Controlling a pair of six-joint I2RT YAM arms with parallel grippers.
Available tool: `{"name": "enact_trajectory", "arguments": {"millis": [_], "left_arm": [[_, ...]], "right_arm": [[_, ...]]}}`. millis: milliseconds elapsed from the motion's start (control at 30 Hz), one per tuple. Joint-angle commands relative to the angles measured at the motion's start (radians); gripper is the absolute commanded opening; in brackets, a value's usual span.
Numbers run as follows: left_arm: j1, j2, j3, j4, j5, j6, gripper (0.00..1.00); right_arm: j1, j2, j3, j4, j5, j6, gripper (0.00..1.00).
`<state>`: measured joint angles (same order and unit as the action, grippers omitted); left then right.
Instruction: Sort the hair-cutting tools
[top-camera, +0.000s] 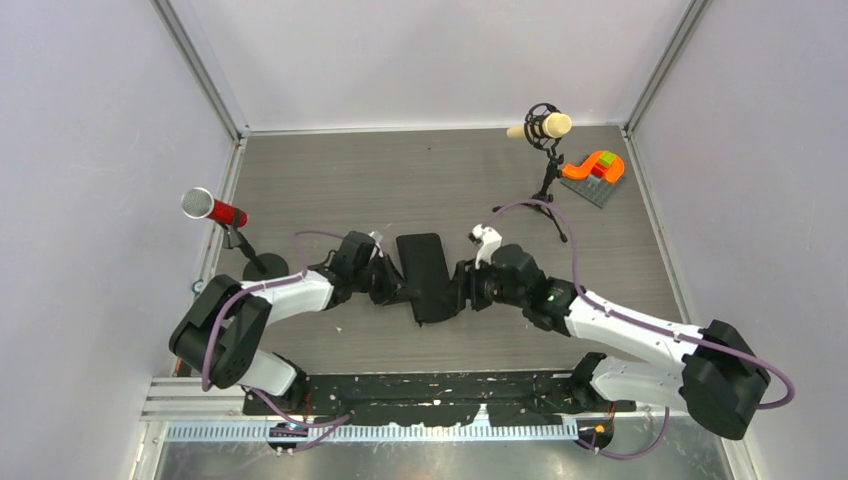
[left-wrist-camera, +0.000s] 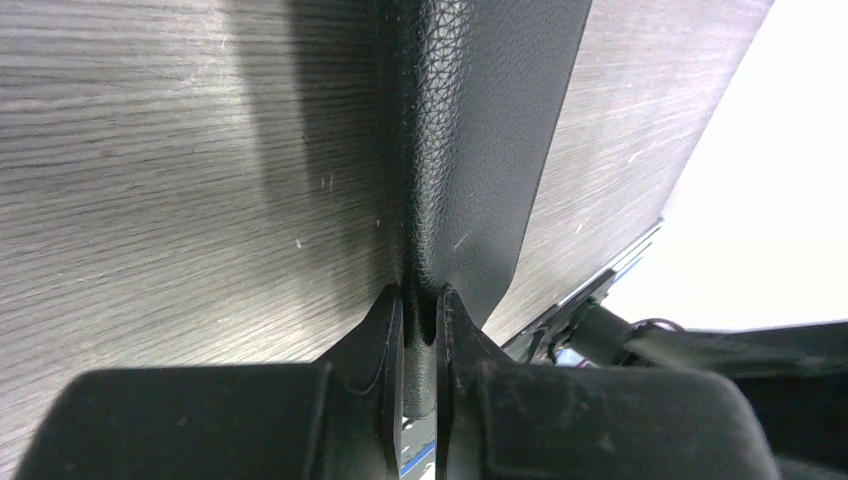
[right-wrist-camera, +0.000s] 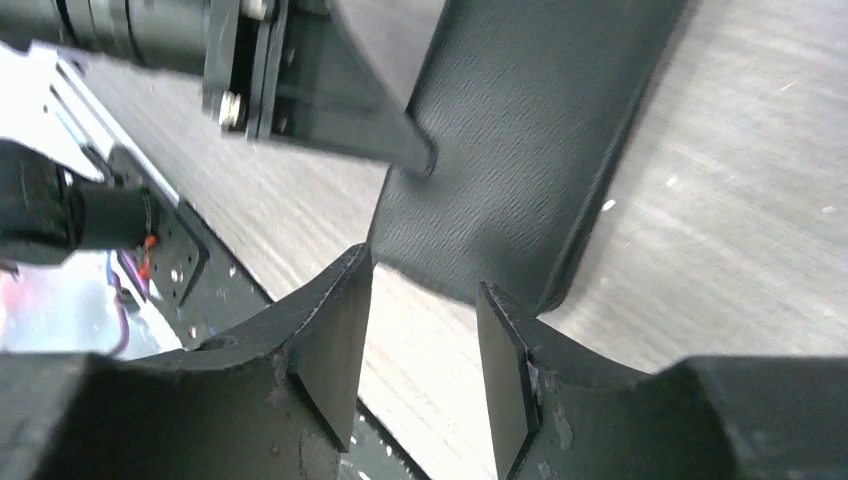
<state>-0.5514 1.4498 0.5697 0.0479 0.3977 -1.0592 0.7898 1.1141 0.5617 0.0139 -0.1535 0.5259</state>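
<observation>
Pinching the black case (top-camera: 425, 275) at mid-table

Left gripper (left-wrist-camera: 420, 300) is clamped tight on the left edge of the case, which is tilted up from the wood-grain table (top-camera: 330, 180). Right gripper (right-wrist-camera: 422, 280) has its jaws parted just beside the case's right edge and grips nothing. Where the scissors and combs are cannot be told from these views.

left end effector (left-wrist-camera: 420, 296) pinched, right one (right-wrist-camera: 422, 272) parted
</observation>
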Motion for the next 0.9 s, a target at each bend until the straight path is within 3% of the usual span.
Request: {"name": "enact_trajectory", "arguments": {"millis": [0,233,500,867], "left_arm": [[0.002,-0.004,-0.016,0.120,-0.076,-0.103,0.00],[0.001,-0.004,-0.049,0.178,-0.107,-0.176,0.00],[-0.002,0.001,-0.062,0.203,-0.112,-0.210,0.00],[-0.020,-0.008,-0.073,0.212,-0.132,-0.229,0.00]], "right_arm": [[0.098,-0.010,-0.031,-0.090,0.077,-0.042,0.51],[0.202,0.082,-0.028,-0.043,0.038,-0.037,0.43],[0.217,0.246,0.054,0.033,0.043,-0.039,0.45],[0.221,0.344,0.124,0.087,0.039,-0.034,0.48]]}}
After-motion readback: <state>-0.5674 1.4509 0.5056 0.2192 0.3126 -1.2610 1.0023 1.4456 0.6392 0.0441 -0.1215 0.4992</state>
